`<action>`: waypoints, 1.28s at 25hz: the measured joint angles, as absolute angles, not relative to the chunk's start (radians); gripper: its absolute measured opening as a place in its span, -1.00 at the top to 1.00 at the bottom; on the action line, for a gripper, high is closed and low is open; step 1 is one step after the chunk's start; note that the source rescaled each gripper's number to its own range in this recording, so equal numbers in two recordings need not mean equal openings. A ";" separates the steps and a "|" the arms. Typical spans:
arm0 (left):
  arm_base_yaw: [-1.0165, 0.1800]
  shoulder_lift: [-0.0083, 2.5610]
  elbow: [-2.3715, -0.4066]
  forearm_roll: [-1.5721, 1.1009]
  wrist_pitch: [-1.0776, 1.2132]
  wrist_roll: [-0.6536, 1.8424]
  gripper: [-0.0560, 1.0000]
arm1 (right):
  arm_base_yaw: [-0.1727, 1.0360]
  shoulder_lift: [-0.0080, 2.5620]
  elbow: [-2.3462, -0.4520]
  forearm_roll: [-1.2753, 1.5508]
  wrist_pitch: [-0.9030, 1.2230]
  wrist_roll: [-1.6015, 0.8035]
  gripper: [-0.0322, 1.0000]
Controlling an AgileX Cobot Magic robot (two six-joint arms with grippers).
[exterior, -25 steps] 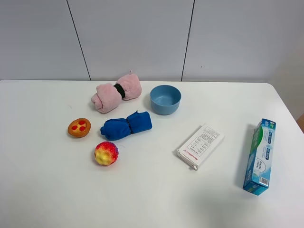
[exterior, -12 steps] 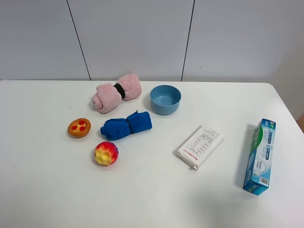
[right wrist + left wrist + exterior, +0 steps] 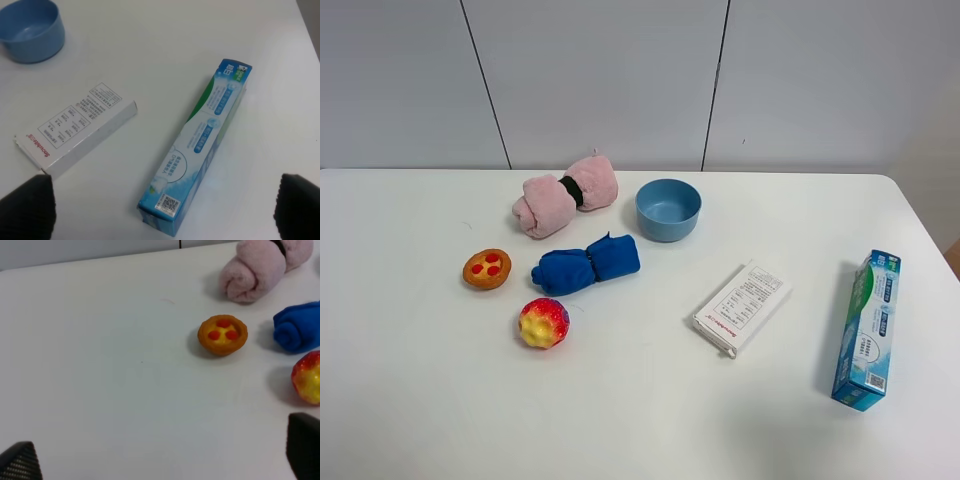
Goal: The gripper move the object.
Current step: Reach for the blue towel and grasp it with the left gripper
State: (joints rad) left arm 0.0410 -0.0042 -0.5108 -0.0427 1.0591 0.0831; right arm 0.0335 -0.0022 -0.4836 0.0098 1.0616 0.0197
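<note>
Up on the high camera, the white table (image 3: 420,400) has a cluster left of middle. A pink towel roll (image 3: 565,193) sits at the back with a blue bowl (image 3: 668,209) just beside it. A blue cloth roll (image 3: 586,265) lies in front of those, with a little tart toy (image 3: 486,268) to its left and a red-yellow fruit toy (image 3: 544,322) in front of it. A white box (image 3: 743,307) lies right of middle, and a toothpaste box (image 3: 867,329) is near the right edge. Honestly can't tell which of these is "the object"; nothing is being held.

Left wrist cam: the left gripper (image 3: 160,460) is spread wide over bare table, holding nothing. The tart toy is ahead of it, and the towel, blue cloth and fruit are off to one side.

Right wrist cam: the right gripper (image 3: 162,204) is also spread wide and holding nothing. It hangs well short of the toothpaste box, with the white box beside that and the bowl farther off.
</note>
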 joint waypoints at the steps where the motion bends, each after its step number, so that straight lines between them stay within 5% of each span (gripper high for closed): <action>1: 0.041 -0.004 -0.511 -0.043 1.059 0.083 -1.00 | 0.033 -0.002 -0.484 0.010 1.062 0.020 -1.00; 32: 0.041 -0.004 -0.511 -0.009 1.059 0.064 -1.00 | 0.033 -0.002 -0.484 0.010 1.062 0.020 -1.00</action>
